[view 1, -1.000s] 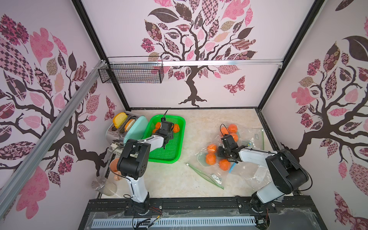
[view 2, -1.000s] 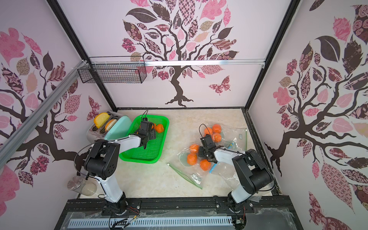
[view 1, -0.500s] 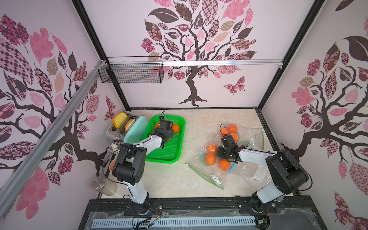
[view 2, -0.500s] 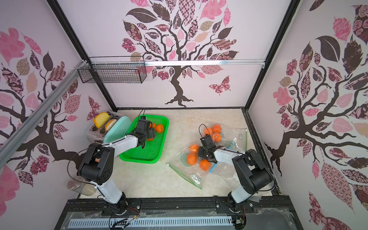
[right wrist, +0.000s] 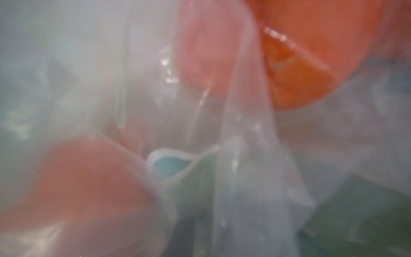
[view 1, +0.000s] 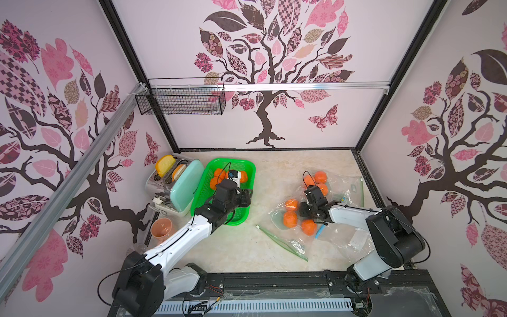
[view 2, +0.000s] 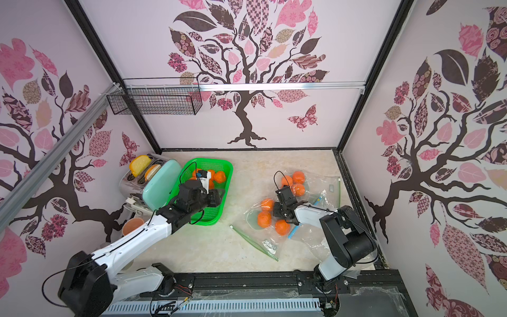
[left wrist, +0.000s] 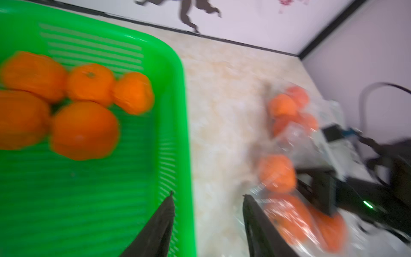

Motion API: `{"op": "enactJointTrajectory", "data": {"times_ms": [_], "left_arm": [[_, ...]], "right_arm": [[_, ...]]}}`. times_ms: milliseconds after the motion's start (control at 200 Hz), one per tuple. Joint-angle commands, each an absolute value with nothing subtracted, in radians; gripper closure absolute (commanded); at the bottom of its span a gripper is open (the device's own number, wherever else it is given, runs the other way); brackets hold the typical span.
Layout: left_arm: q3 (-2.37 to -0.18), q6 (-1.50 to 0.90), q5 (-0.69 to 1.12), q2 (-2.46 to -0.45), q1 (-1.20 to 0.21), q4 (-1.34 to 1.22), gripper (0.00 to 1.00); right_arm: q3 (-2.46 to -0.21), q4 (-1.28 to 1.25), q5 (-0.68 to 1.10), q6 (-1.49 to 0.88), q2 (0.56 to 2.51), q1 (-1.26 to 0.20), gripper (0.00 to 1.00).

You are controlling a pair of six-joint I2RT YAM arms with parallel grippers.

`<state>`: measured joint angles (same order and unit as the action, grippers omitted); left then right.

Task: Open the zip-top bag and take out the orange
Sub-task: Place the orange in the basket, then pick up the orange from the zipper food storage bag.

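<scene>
Right gripper (view 1: 303,212) low on zip-top bag (view 1: 295,236), orange (view 1: 290,219) just beside (inside plastic).

The left gripper (view 1: 246,197) has pulled back from the oranges (view 1: 219,173) at the 12 o'clock end of the green tray (view 1: 242,214) to its 4 o'clock corner, turning toward 3 o'clock, and its elbow (view 1: 137,289) has swung back toward 7 o'clock.
</scene>
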<state>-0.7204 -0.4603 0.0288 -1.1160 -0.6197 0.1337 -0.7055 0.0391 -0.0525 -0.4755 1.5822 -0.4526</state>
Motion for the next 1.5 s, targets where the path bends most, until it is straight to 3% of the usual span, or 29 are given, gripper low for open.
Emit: {"op": "enactJointTrajectory", "data": {"times_ms": [0,135,315,605,1005,1155,1240,1325,1491], "left_arm": [[-0.619,-0.540,0.153,-0.993,-0.740,0.162,0.57],[-0.518,-0.570,0.219,-0.892,-0.928,0.189,0.65],[-0.428,-0.606,0.146,-0.907,-1.126,0.081,0.71],[-0.429,-0.606,0.105,-1.158,-1.147,-0.139,0.87],[-0.494,-0.607,0.070,-1.446,-1.147,-0.306,0.90],[-0.506,-0.626,0.026,-1.531,-1.147,-0.382,0.89],[-0.517,-0.621,-0.005,-1.568,-1.146,-0.404,0.85],[-0.522,-0.623,-0.041,-1.601,-1.147,-0.428,0.71],[-0.528,-0.611,-0.077,-1.651,-1.147,-0.489,0.57]], "right_arm": [[-0.687,0.080,-0.055,-0.492,1.574,-0.459,0.84],[-0.689,0.083,-0.055,-0.490,1.562,-0.459,0.84],[-0.690,0.086,-0.057,-0.488,1.557,-0.459,0.84],[-0.680,0.091,-0.061,-0.488,1.546,-0.459,0.84],[-0.676,0.094,-0.062,-0.485,1.542,-0.459,0.84],[-0.673,0.092,-0.060,-0.485,1.541,-0.460,0.84],[-0.675,0.092,-0.053,-0.485,1.547,-0.460,0.84],[-0.674,0.091,-0.051,-0.485,1.552,-0.459,0.84],[-0.676,0.100,-0.047,-0.484,1.543,-0.461,0.84]]}}
